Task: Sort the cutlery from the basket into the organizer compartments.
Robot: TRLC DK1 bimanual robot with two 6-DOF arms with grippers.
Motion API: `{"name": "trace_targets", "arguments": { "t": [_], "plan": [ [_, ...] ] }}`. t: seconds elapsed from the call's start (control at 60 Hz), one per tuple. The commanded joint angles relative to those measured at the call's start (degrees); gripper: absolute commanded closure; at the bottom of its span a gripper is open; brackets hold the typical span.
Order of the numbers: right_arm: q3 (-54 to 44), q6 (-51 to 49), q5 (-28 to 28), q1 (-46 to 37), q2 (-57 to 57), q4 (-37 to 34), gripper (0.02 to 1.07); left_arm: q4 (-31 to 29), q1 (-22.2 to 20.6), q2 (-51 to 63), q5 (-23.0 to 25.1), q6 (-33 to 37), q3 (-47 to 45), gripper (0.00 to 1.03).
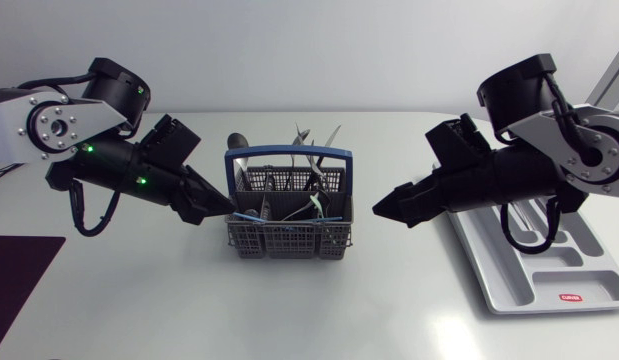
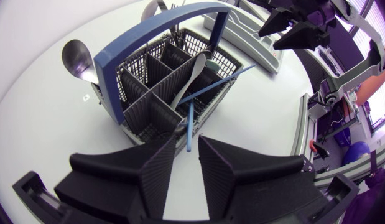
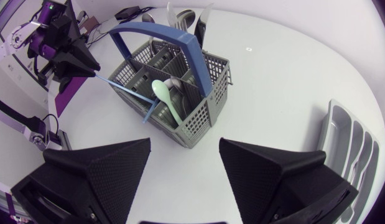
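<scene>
Left tool (image 1: 221, 207), right tool (image 1: 384, 212) — both angled inward at basket (image 1: 289, 242).

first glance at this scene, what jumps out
The blue-handled grey basket, bristling with cutlery, stands mid-table. Two black tools point at it from either side: the left tool right at its left wall, the right tool a little off its right wall. The grey organizer lies at the table's right, partly under the right arm.

Bright, even light; soft shadows.
</scene>
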Motion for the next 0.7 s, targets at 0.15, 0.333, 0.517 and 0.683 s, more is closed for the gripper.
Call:
{"name": "trace_targets", "arguments": {
  "t": [0.15,0.333,0.517,0.683],
  "plan": [
    [-1.61,-0.59,0.19,0.57,-1.33,-0.87,0.27,0.57,-1.69,1.07,-1.22,-1.41,-0.38,0.76],
    [-1.61,-0.59,0.19,0.57,-1.42,-0.96,0.27,0.57,-2.13,0.99,-2.01,-1.50,-0.82,0.76],
    [-1.78,-0.50,0.19,0.83,-1.33,-0.87,0.27,1.09,-3.54,0.99,-4.29,-1.41,-2.14,0.75],
    [-1.87,-0.41,0.19,1.09,-1.24,-0.87,0.27,1.36,-4.50,1.16,-5.08,-1.50,-2.32,0.76]
  ]
}}
